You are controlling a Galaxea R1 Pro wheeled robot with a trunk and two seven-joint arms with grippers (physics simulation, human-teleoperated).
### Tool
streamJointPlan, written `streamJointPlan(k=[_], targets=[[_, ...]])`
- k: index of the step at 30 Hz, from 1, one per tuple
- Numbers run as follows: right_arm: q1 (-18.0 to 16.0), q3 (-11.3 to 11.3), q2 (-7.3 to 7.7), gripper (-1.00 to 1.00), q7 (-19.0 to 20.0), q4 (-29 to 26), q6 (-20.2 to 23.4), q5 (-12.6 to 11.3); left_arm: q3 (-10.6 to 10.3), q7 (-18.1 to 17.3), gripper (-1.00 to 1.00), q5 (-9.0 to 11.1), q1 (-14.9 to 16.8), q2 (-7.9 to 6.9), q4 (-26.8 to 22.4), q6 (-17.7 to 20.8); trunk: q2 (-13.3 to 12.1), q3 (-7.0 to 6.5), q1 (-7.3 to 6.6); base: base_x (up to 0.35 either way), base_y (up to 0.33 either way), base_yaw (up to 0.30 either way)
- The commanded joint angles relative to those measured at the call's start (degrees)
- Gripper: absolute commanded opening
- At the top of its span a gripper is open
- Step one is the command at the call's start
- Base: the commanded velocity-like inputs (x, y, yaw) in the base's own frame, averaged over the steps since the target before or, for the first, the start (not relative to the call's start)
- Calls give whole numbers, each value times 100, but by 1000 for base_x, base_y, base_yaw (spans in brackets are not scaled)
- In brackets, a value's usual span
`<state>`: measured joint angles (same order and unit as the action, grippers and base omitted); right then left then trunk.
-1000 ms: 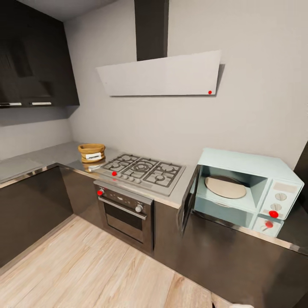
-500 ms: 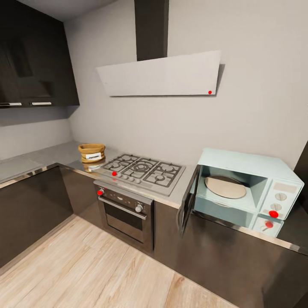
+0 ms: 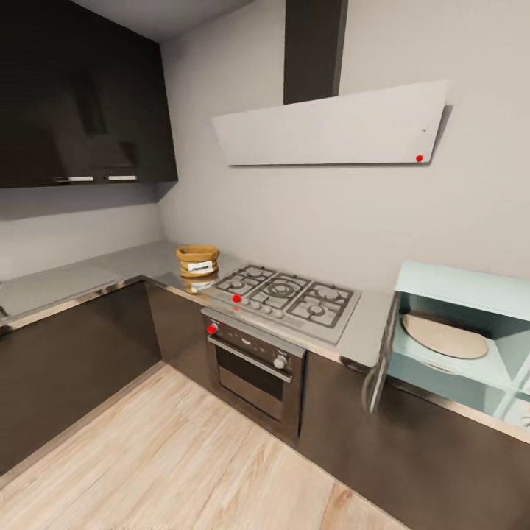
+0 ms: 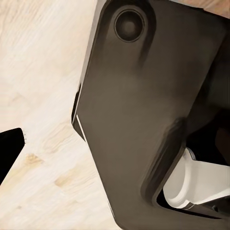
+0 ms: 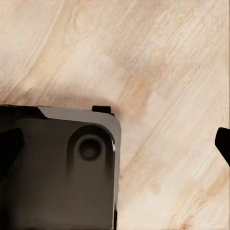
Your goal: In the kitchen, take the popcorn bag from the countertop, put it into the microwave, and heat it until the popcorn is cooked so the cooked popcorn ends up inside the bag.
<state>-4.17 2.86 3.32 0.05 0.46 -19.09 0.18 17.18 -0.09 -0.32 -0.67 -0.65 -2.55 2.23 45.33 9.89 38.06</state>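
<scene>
Meanwhile, popcorn bag on countertop beside hob, microwave door open, both grippers' state untellable, aimed floorward

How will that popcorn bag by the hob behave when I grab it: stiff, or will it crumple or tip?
The popcorn bag looks like soft tan paper with a rolled rim, so it will probably give under a squeeze rather than stay stiff. It sits squat and wide on the countertop, so tipping seems unlikely. It is probably light and may slide if nudged across that smooth surface.
</scene>
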Motion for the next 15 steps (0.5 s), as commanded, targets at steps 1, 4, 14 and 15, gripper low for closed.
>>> streamJointPlan(k=[1, 4, 14, 15], targets=[[-5, 27, 2, 100, 218, 6, -13, -1, 23, 0, 100, -3, -3, 3, -17, 23, 5, 7, 2, 85, 283, 254], [-5, 30, 2, 100, 420, 6, -6, -1, 23, 0, 100, -3, -3, -2, -17, 23, 5, 7, 2, 88, 282, 254], [-5, 46, 52, 100, 452, 6, -17, 15, 23, 0, 100, -3, -3, 3, -17, 23, 5, 7, 2, 214, 239, 174], [-5, 45, 62, 100, 456, 6, -25, 16, 23, 0, 100, -3, -3, 3, -17, 23, 5, 7, 2, 241, 223, 6]])
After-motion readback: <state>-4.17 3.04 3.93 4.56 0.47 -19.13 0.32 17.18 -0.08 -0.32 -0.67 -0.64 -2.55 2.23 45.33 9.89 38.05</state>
